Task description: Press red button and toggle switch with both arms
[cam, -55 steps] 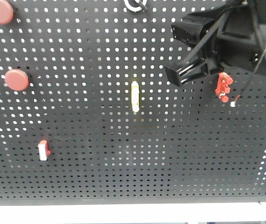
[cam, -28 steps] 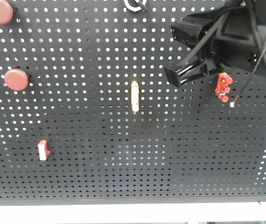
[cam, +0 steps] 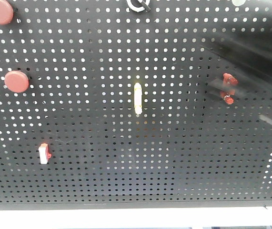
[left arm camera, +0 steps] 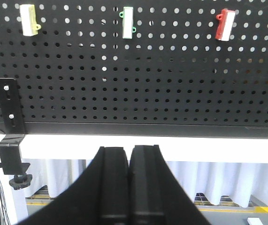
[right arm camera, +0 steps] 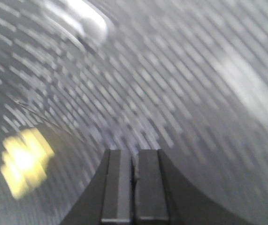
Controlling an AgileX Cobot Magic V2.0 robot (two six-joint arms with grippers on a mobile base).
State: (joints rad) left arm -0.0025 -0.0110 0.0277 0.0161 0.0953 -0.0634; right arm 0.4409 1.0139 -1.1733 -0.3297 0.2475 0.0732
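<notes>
On the black perforated pegboard (cam: pixel 174 157), two round red push buttons (cam: pixel 16 81) sit at the far left, with a small red-and-white rocker switch (cam: pixel 44 153) below them. A yellow-edged white switch (cam: pixel 137 98) sits mid-board. Further right is a red toggle switch (cam: pixel 228 88), streaked by a dark blur. The left gripper (left arm camera: pixel 129 183) is pressed together below the board; the right gripper (right arm camera: pixel 134 187) is likewise closed before blurred surroundings.

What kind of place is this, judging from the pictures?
Probably a robot test stand in a lab or workshop, not a home. A black perforated panel carries red round buttons and small switches. It is clamped to a white frame, with white curtains behind.
</notes>
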